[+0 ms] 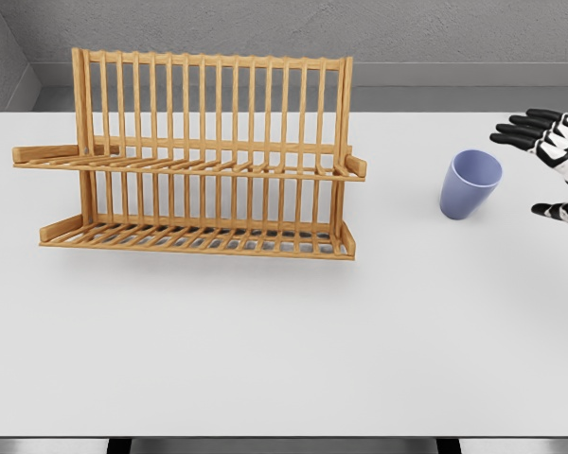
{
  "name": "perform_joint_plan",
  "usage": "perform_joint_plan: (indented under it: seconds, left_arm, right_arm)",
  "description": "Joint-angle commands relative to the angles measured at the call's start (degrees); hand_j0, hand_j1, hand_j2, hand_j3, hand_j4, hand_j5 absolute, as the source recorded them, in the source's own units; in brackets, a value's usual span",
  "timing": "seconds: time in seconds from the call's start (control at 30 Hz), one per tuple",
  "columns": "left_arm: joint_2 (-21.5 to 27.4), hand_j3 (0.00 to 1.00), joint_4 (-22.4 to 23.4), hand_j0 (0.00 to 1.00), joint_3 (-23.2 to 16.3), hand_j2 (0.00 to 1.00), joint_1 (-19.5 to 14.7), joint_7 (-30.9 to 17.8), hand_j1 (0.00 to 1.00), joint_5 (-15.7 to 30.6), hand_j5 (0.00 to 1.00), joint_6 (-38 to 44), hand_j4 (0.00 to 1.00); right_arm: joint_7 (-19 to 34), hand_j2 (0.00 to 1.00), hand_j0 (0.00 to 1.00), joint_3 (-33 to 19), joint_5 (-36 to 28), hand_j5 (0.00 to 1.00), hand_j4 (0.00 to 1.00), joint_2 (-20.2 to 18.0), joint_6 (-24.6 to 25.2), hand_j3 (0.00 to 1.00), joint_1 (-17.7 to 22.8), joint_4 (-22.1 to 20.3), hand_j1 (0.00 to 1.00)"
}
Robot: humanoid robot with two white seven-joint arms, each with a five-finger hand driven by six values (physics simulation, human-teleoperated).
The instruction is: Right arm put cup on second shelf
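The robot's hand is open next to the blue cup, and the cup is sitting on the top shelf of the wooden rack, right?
Not quite. In the head view the cup stands on the white table, to the right of the rack, not on its top shelf. Both shelves hold nothing. The rest is right: the right hand is open next to the cup, not touching it.
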Motion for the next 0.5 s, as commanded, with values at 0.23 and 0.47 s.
perform_joint_plan:
  seconds: [0.23, 0.47]
  left_arm:
    - [0.0, 1.0, 0.0, 1.0, 0.0, 1.0, 0.0, -0.04, 1.0, 0.0, 1.0, 0.0, 1.0]
    - [0.0, 1.0, 0.0, 1.0, 0.0, 1.0, 0.0, 0.04, 1.0, 0.0, 1.0, 0.0, 1.0]
  right_arm:
    - [3.0, 1.0, 1.0, -0.64, -1.28, 1.0, 1.0, -1.54, -0.01, 1.0, 0.09, 0.83, 1.0]
    - [38.19, 1.0, 1.0, -6.62, -5.67, 1.0, 1.0, -2.34, -0.01, 1.0, -7.56, 0.3, 1.0]
